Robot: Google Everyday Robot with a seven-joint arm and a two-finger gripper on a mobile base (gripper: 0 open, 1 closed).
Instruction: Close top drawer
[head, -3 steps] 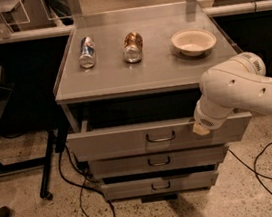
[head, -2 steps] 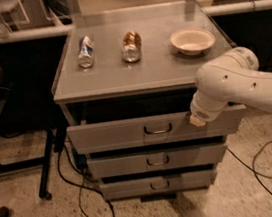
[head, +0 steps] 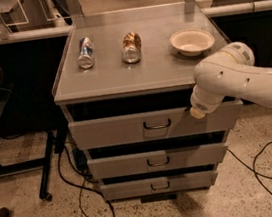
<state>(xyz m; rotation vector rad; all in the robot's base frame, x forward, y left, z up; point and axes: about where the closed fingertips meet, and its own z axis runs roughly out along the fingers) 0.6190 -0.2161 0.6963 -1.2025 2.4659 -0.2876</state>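
**Top drawer: gripper against front panel**

The top drawer (head: pixel 109 132) sits directly under the surface (head: pixel 122 79). Its front stands slightly forward, with a dark gap above it. The gripper (head: pixel 196 112) touches the front's upper edge, at 3 o'clock from the handle (head: pixel 157 124). Whether the gripper is spread or closed cannot be told. A blue can (head: pixel 85 53), a brown can (head: pixel 131 47) and a bowl (head: pixel 192 41) rest on the surface.

top drawer (head: pixel 119 130) pushed further in, hand (head: pixel 197 112) advanced against its front
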